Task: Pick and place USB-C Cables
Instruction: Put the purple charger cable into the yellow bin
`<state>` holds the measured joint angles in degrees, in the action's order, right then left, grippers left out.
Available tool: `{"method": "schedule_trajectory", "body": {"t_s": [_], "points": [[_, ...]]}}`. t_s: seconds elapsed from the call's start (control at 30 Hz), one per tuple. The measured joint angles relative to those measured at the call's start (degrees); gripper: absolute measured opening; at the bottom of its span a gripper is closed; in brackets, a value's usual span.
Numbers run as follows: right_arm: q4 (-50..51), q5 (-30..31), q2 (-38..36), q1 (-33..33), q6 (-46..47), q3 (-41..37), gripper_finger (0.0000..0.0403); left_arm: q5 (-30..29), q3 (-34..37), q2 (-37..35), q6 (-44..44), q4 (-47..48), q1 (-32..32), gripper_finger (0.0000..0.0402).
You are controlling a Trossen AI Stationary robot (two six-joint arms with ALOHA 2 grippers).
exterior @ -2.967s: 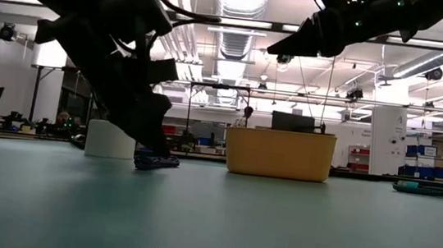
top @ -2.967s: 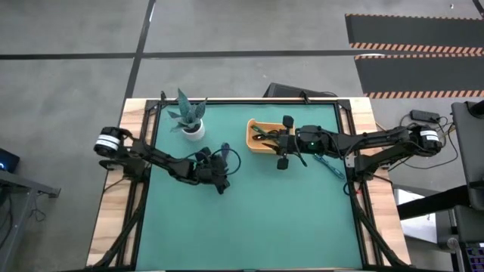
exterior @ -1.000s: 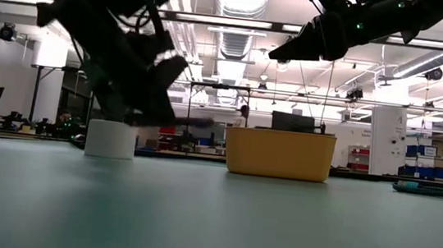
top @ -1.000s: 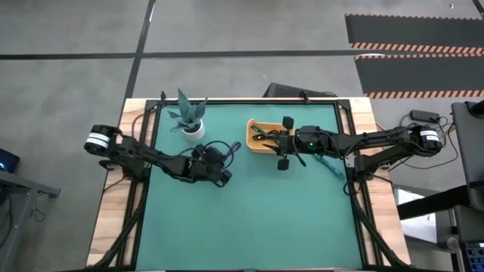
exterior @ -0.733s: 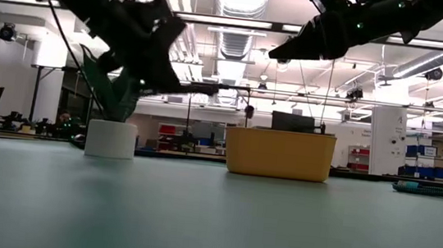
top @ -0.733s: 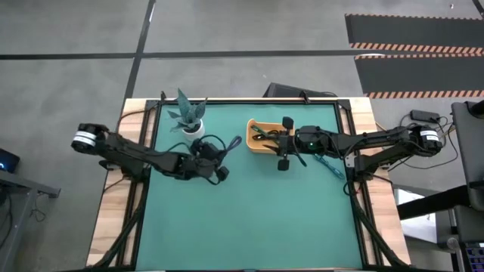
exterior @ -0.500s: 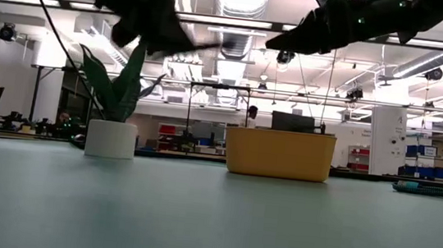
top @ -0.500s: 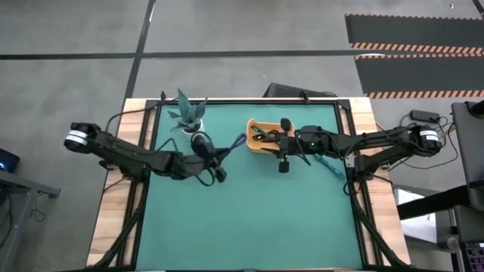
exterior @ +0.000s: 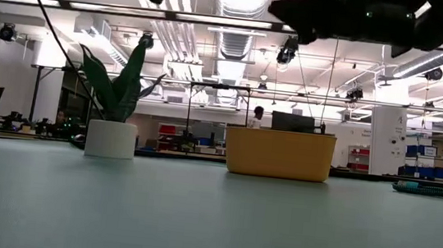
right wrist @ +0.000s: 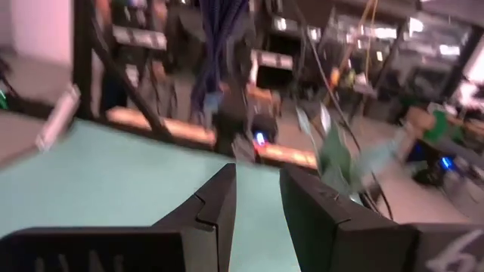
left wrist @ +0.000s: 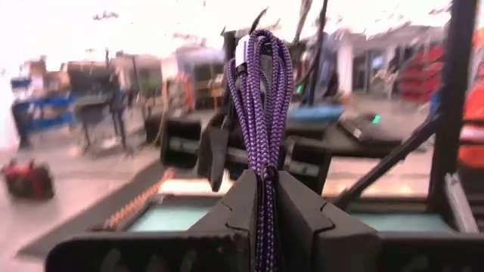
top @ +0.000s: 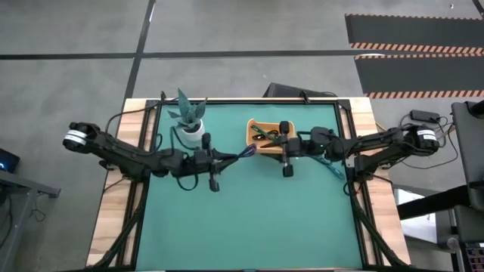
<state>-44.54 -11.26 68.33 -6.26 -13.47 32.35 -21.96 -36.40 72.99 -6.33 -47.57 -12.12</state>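
Just left of the orange plastic tray (top: 264, 134) — the left gripper (top: 227, 157), clamped on the dark-blue braided cable bundle (left wrist: 261, 113), points its length trayward; right gripper (top: 285, 149) parted, empty.

We see a green potted plant in a white pot (top: 192, 130) standing near an orange rectangular tray (top: 252, 134) on the teal-topped table (top: 249, 219).

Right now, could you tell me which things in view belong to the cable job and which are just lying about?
Part of the job:
- dark blue cable, clamped in the left gripper
- orange tray, with cables inside
- teal cable on the mat beside the right arm
- right gripper, empty, near the tray

Just lying about:
- potted plant
- person far behind the table
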Motion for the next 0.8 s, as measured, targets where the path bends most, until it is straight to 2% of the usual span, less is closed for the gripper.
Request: {"method": "schedule_trajectory", "body": {"t_s": [0.2,0.5,0.63,0.8], "points": [[-16.1,-2.5,5.1,0.4,4.8,-1.3,0.0095,1.4,0.5,1.5,-4.8,-5.8,0.0,0.0018],[-37.0,-3.1,16.3,1.0,7.3,0.0,0.0095,3.5,0.5,3.7,-6.5,-10.7,0.0,0.0018],[-41.5,-4.0,19.9,1.0,8.1,1.7,0.0095,3.5,0.5,3.8,-6.6,-10.9,0.1,0.0018],[-41.9,-4.6,22.4,1.0,11.0,5.0,0.0099,3.6,0.5,3.8,-6.6,-11.0,0.2,0.0018]]}}
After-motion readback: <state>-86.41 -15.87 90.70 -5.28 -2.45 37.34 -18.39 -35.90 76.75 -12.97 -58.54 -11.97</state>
